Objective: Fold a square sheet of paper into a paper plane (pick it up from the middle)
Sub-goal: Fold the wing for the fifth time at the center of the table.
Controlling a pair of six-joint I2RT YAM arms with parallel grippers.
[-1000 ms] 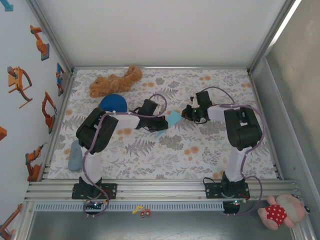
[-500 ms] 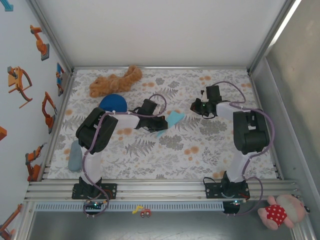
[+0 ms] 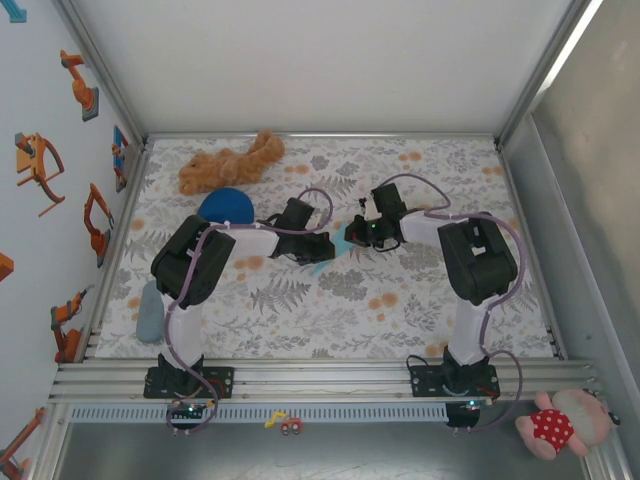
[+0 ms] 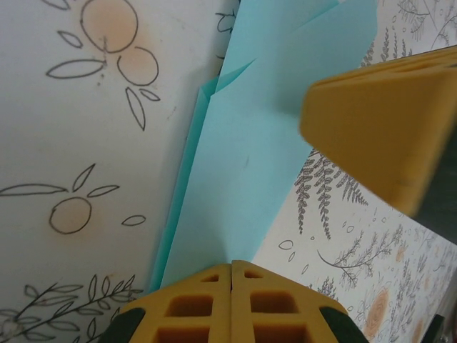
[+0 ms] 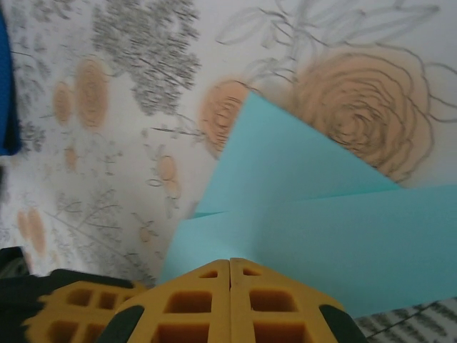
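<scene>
Two arms, one folded paper — two plush toys

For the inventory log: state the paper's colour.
Light cyan-blue, plain; the paper shows best in the left wrist view.

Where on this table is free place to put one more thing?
Free: the near strip of table this side of the paper, and the far right corner beyond the right gripper. Crowded: the middle, where the left gripper meets it on the paper, and the far left, with the plush toy and blue dome.
</scene>
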